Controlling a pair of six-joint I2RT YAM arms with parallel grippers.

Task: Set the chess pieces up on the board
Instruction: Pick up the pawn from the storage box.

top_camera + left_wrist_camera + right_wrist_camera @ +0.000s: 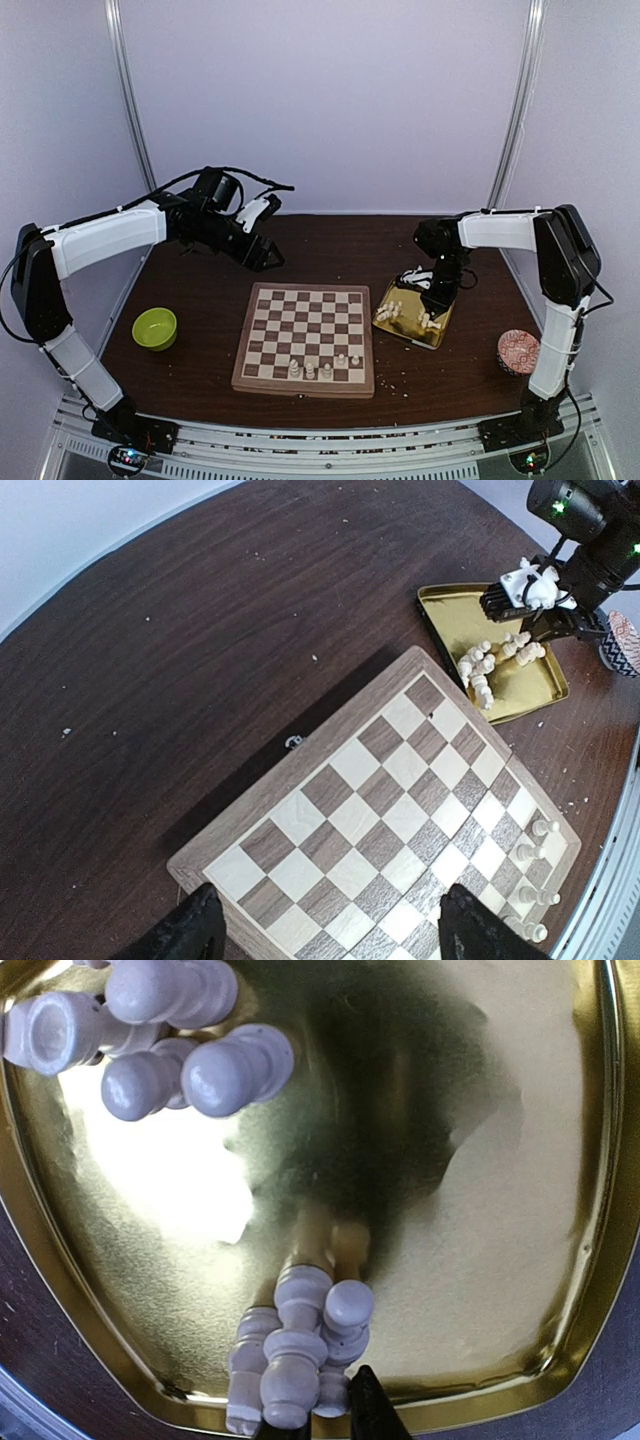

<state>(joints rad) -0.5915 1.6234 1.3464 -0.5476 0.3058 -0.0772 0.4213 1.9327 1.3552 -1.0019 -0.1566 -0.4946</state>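
Cream-white chess pieces [235,1065], brown-checkered board [300,325], gold tray [480,1210] — lime-green bowl [154,328], dark table [200,290].

No readable text, labels or numbers anywhere.

Some cream chess pieces [326,370] stand upright on the board [305,320] (others lie in a gold tray [450,615]).

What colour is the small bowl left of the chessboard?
The bowl is lime green, seen best in the top external view.
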